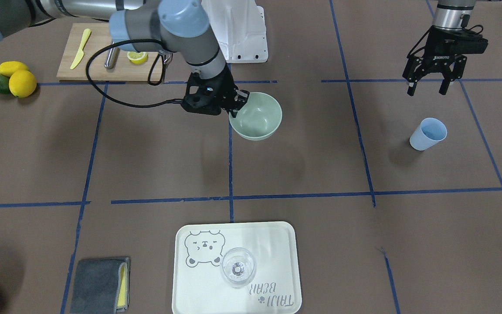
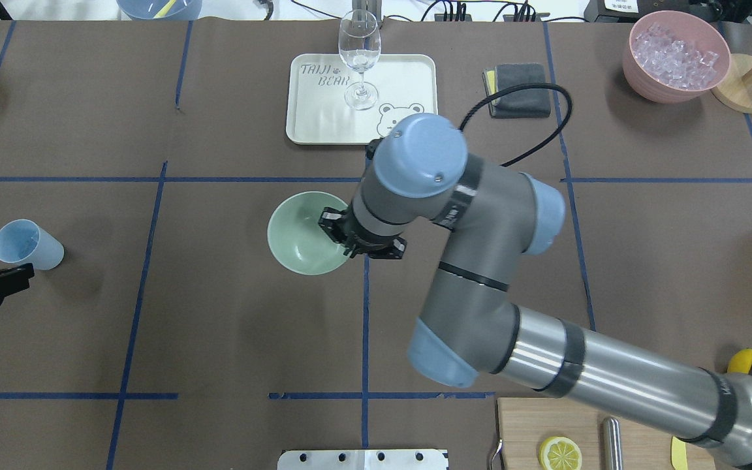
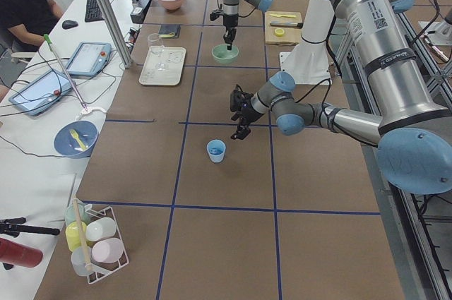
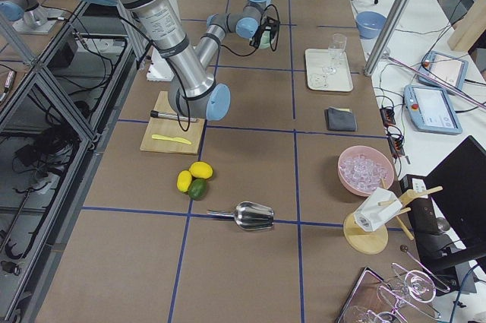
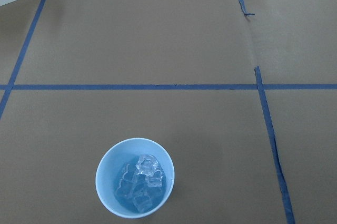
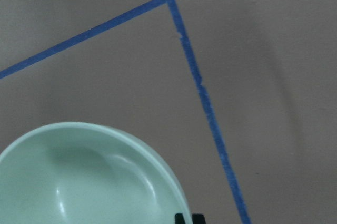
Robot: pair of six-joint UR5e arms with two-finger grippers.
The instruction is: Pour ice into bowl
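Observation:
The pale green bowl [image 1: 259, 122] is held above mid-table, also seen in the overhead view [image 2: 294, 238]. My right gripper [image 1: 236, 107] reaches down onto the rim on the robot's right and is shut on it; in the right wrist view its fingertips [image 6: 181, 217] pinch the bowl [image 6: 79, 182] at the edge. The ice [image 5: 139, 182] lies as clear cubes inside a light blue cup [image 5: 135, 184]. That cup [image 1: 428, 134] stands upright on the table. My left gripper [image 1: 428, 89] hangs above and just behind it, open and holding nothing.
A cream tray [image 1: 181, 279] bearing a wine glass [image 1: 238, 267] lies at the operators' edge, a grey cloth [image 1: 98, 283] beside it. A pink container of ice [image 2: 676, 55], a cutting board [image 1: 103, 72], lemons [image 1: 22, 83] and a metal scoop [image 4: 254, 216] lie on the robot's right.

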